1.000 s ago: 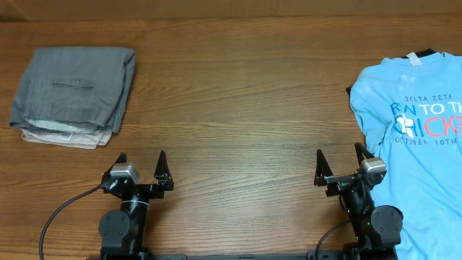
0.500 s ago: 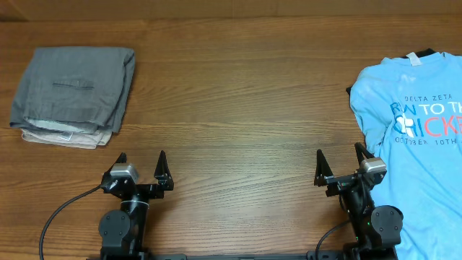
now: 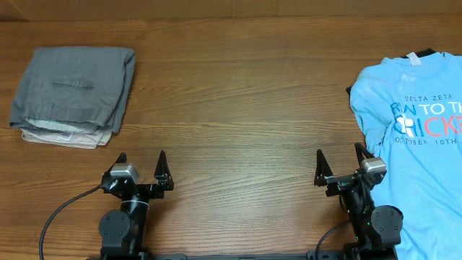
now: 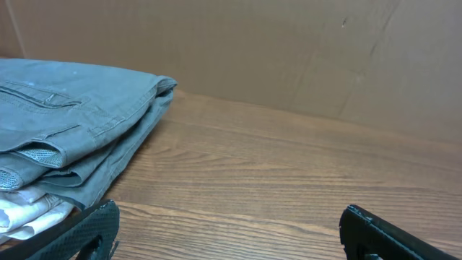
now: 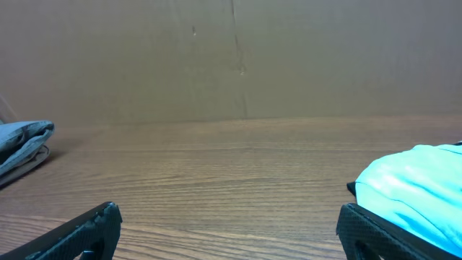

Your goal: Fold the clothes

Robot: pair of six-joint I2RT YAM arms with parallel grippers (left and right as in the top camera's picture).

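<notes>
A light blue T-shirt (image 3: 419, 144) with white and red lettering lies spread at the table's right edge, a white neck label at its top; its edge shows in the right wrist view (image 5: 411, 180). My right gripper (image 3: 338, 165) rests open at the front, just left of the shirt's hem, nothing between its fingers (image 5: 86, 231). At the front left my left gripper (image 3: 141, 166) also stands open and empty, its fingertips (image 4: 86, 231) over bare wood.
A folded stack of grey trousers over a cream garment (image 3: 72, 97) lies at the back left, seen close in the left wrist view (image 4: 65, 137). A brown wall (image 5: 231, 58) runs behind the wooden table (image 3: 238, 108).
</notes>
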